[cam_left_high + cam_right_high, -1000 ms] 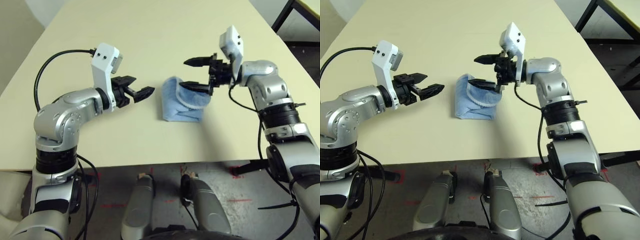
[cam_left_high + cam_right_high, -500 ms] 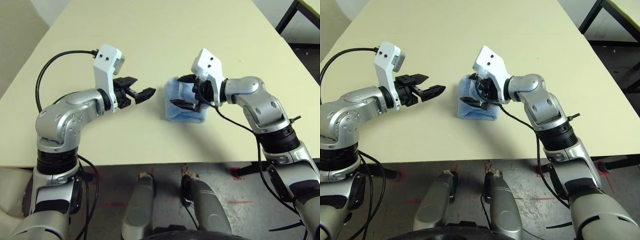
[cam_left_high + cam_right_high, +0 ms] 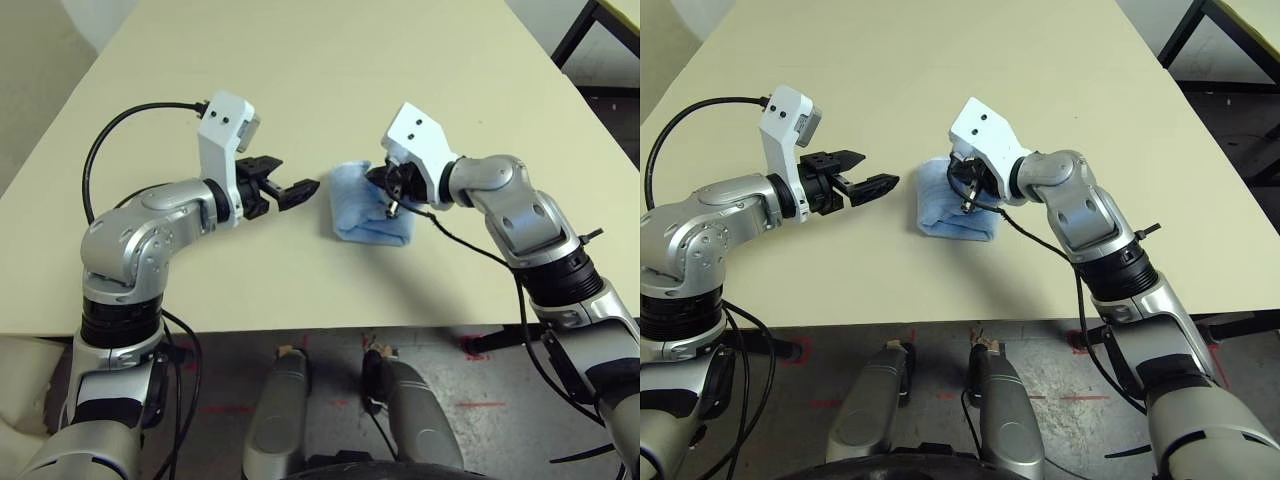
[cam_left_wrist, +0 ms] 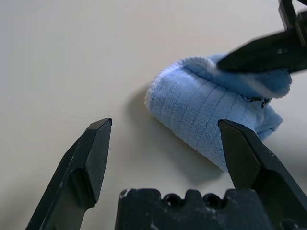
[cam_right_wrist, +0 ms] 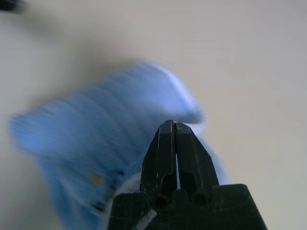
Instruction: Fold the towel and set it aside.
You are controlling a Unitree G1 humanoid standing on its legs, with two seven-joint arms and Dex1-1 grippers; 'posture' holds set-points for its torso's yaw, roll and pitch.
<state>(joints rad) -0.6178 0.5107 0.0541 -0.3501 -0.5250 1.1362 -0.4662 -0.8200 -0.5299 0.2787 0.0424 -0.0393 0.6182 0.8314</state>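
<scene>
Towel (image 3: 365,208) lies bunched in a thick, folded bundle near the middle of the pale table (image 3: 330,70), between the robot's two arms. A second ago the right claw (image 3: 388,196) hung above it with its fingers spread; it has since swung down across the cloth and snapped its fingers together, so that in the right wrist view barely a sliver of light shows between them. From the left wrist view the closed fingertips lie on the bundle's upper fold, though whether any cloth is actually pinched cannot be told. Judged from this, the folding looks finished and the right arm is trying for a hold to carry the bundle aside. That arm reaches in from the right with its wrist bent, the claw tilted down towards the robot's left. The left claw (image 3: 297,189) has kept its station just beside the towel's near-left edge, fingers wide apart and holding nothing, aimed at the bundle without touching it
</scene>
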